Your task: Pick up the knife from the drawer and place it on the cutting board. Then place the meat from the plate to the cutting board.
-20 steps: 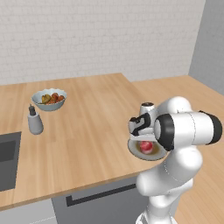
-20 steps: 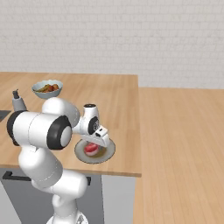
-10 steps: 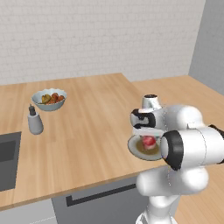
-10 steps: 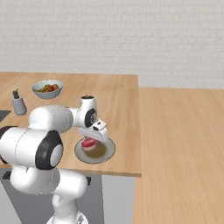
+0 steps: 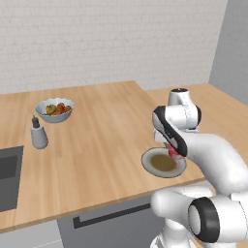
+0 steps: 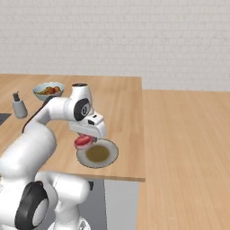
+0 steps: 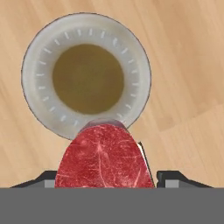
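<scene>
Fingers [image 7: 105, 177] clamped on the meat [image 7: 105, 157], lifted clear above the plate [image 7: 43, 113]; plate bare on tabletop [image 7: 188, 65], meat at its 6 o'clock rim.

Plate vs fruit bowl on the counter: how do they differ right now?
The plate is flat, grey-rimmed with a bare brownish centre; the bowl is deeper, pale, and full of coloured fruit. The plate sits at the counter's near edge under the gripper, which holds the meat above its rim; the bowl sits farther back, beside a small grey bottle, away from the arm. Both are round and rest upright on the wood.
</scene>
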### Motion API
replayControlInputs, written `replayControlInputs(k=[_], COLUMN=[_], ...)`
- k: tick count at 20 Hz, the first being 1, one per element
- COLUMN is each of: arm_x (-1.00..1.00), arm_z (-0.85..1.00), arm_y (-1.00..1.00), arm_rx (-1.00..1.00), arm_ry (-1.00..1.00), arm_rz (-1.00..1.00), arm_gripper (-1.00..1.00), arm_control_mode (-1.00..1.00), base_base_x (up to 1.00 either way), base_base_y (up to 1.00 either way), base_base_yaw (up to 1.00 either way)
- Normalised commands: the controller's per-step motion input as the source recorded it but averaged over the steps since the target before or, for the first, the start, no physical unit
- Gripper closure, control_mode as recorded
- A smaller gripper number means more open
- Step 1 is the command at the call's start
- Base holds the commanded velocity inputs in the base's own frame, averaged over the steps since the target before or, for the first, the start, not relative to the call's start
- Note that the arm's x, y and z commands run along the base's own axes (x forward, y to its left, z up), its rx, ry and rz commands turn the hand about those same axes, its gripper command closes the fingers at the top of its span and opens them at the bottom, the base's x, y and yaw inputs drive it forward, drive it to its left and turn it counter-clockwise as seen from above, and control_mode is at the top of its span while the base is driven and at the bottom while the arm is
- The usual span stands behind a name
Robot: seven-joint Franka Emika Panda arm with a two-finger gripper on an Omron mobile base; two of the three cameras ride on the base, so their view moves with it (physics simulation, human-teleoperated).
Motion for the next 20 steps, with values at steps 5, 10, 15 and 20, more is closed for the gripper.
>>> replayControlInputs(k=[5, 10, 15, 20], arm_x=[-1.00, -1.00, -0.46, -0.01], arm_z=[1.00, 0.84, 0.60, 0.02], arm_y=[0.00, 0.00, 0.00, 0.00], arm_rx=[0.00, 0.01, 0.02, 0.00], arm_ry=[0.00, -0.07, -0.15, 0.00], arm_rz=[0.11, 0.11, 0.10, 0.00], arm_gripper=[1.00, 1.00, 1.00, 1.00], arm_control_mode=[-1.00, -1.00, -1.00, -1.00], base_base_x=[0.00, 0.00, 0.00, 0.00], base_base_y=[0.00, 0.00, 0.00, 0.00], base_base_yaw=[0.00, 0.00, 0.00, 0.00])
